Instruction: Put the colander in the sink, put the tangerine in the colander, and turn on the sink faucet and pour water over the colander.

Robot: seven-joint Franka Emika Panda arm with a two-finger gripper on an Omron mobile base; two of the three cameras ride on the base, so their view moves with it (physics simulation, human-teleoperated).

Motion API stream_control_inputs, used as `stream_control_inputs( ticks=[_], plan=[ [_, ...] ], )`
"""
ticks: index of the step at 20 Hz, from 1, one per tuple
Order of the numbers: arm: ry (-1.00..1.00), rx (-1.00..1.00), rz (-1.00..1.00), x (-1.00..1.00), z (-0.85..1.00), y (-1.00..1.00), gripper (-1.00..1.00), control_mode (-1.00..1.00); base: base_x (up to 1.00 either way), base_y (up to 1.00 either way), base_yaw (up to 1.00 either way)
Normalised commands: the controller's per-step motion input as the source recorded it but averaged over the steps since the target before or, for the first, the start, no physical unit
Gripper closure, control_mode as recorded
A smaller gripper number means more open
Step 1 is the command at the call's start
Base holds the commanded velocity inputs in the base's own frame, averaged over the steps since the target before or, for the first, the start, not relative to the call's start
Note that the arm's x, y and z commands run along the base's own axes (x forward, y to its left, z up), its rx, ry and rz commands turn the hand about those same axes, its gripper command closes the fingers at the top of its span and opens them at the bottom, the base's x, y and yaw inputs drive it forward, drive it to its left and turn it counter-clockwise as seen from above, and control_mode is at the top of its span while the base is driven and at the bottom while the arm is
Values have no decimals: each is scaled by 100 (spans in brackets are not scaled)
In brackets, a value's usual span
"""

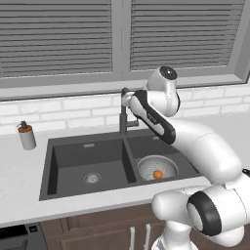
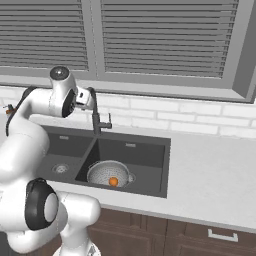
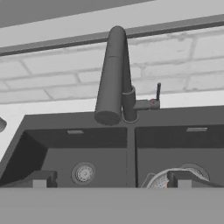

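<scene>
The silver perforated colander sits in the right basin of the dark grey sink. The small orange tangerine lies inside it. The dark gooseneck sink faucet stands behind the divider, its spout end over the divider's left side and its small lever upright on the right. My gripper hovers open, high beside the faucet's top, holding nothing. No water shows. In the hand view part of the colander's rim peeks past the right fingertip.
A grey soap dispenser stands on the counter left of the sink. The left basin holds only its round drain. White brick backsplash and a shuttered window rise behind the faucet. Bare counter extends right of the sink.
</scene>
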Motion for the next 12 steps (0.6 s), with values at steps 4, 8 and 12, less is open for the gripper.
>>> stream_control_inputs(
  ticks=[4,8,12],
  plan=[
    [0,0,0,18,0,4,-100,-100,0,0,0],
    [0,0,0,11,0,0,-100,-100,0,0,0],
    [0,0,0,24,-2,0,-100,-100,0,0,0]
  ],
)
